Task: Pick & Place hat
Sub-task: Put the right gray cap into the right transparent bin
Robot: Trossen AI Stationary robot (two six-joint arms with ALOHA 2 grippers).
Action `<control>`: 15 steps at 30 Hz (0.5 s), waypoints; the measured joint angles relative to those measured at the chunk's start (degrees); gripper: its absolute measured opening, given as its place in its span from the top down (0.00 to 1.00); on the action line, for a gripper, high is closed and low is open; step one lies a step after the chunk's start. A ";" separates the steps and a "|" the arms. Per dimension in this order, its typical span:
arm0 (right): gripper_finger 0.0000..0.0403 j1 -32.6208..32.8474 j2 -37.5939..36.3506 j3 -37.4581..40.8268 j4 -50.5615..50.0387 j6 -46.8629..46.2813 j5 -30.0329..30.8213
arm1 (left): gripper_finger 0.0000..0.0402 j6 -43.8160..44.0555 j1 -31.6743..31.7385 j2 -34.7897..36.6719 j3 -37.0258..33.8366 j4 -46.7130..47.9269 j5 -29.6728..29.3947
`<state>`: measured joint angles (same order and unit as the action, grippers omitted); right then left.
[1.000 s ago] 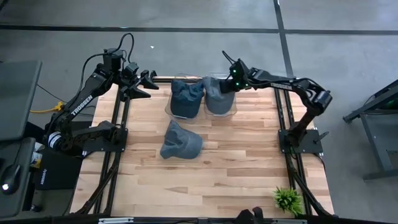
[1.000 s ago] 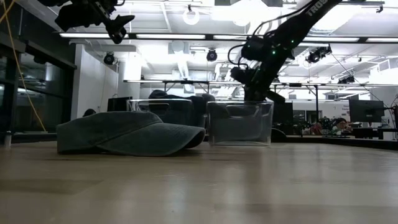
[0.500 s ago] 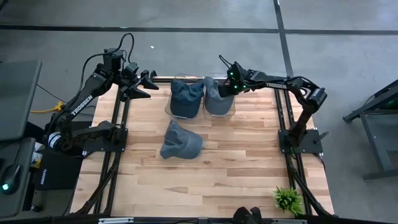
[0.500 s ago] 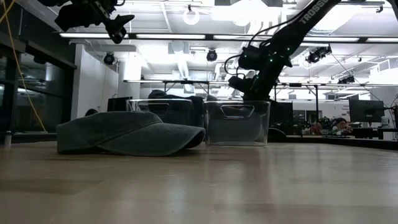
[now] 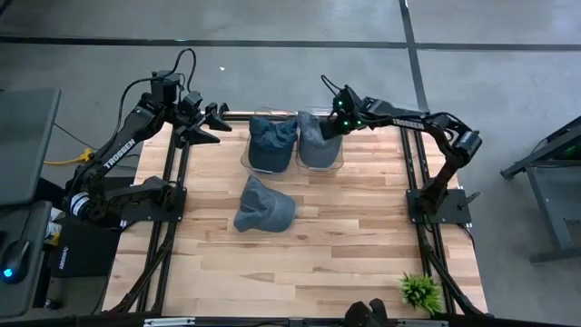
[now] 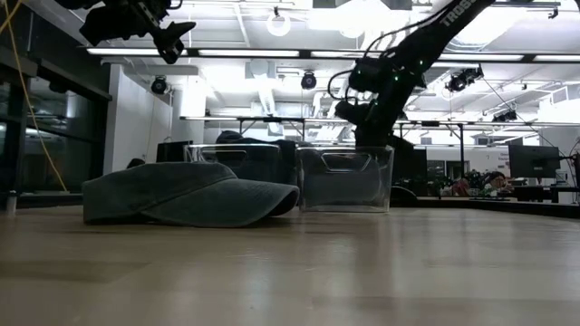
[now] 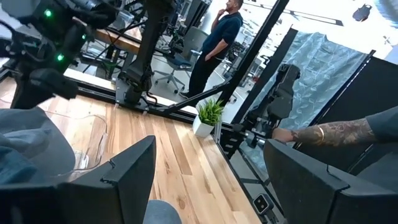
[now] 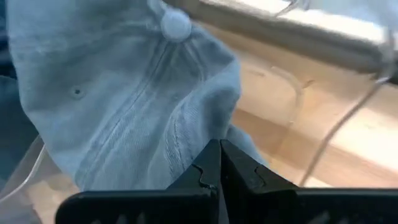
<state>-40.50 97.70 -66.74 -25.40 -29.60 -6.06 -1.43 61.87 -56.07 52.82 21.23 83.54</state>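
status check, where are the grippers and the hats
Right gripper shut, empty, over the right bin's hat. Left gripper open, parked high at the table's back-left corner. Second hat binned, third hat loose on the table. Nothing in the way.

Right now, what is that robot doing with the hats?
The right gripper is over the right bin at the table's far edge, fingers closed just above the light hat lying inside; whether it pinches the cloth is unclear. A darker hat sits in the bin beside it. Another hat lies mid-table. The left gripper waits, open, at the far left corner.
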 joint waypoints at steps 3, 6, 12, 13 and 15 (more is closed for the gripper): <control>1.00 -0.11 -1.13 -1.49 -2.19 1.05 2.44 | 0.32 0.00 0.00 0.00 0.00 -0.02 0.00; 1.00 -0.32 -2.06 -2.97 -4.20 1.63 4.75 | 0.32 0.00 0.00 0.00 0.00 -0.02 -0.02; 1.00 -0.34 -2.32 -5.89 -2.07 5.60 -1.69 | 0.32 0.00 0.00 -0.02 0.00 -0.02 -0.08; 1.00 -0.32 -2.37 -6.12 -0.75 5.60 -3.94 | 0.32 0.00 0.00 -0.02 0.00 -0.04 -0.08; 1.00 -0.05 -2.37 -6.18 0.41 5.65 -6.88 | 0.32 0.00 0.00 -0.02 0.00 -0.04 -0.08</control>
<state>-40.56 95.33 -72.92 -24.99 -23.96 -12.95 -1.43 61.87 -56.10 52.82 21.19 83.46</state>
